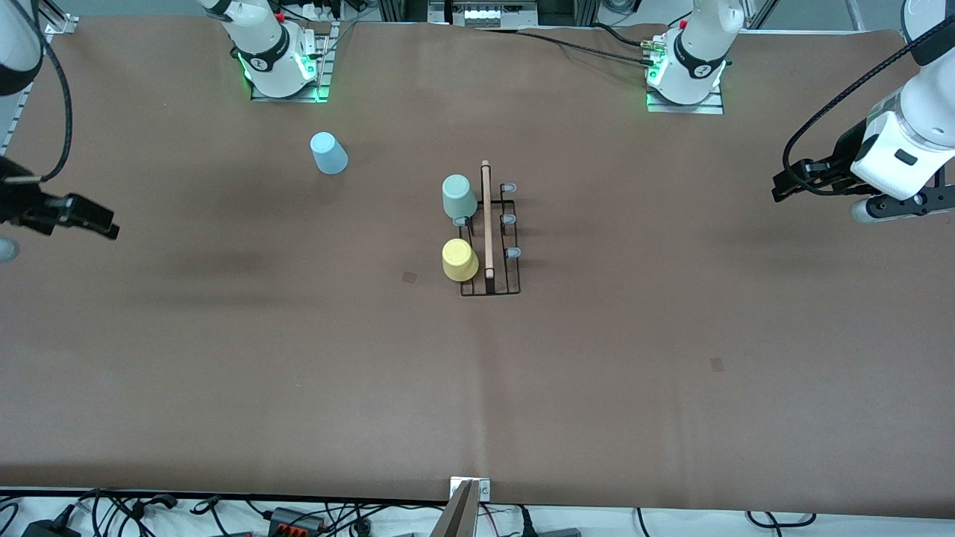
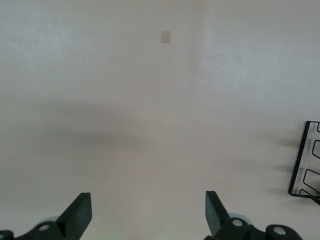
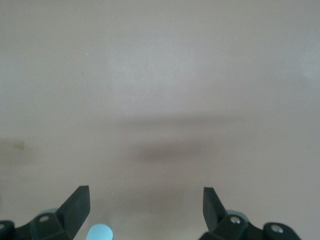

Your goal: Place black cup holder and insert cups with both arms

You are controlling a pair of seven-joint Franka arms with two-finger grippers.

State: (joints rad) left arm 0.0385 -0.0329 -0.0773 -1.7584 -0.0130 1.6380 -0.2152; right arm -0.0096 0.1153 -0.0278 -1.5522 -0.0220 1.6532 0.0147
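Observation:
The black cup holder stands mid-table with its wooden rod handle on top. A grey-green cup and a yellow cup sit upturned on pegs on the holder's side toward the right arm's end. A light blue cup stands apart on the table, closer to the right arm's base. My left gripper hangs open over the left arm's end of the table, with the holder's edge in its view. My right gripper hangs open over the right arm's end.
Bare pegs line the holder's side toward the left arm's end. The arm bases stand at the table's back edge. A light blue round shape shows low in the right wrist view; I cannot tell what it is.

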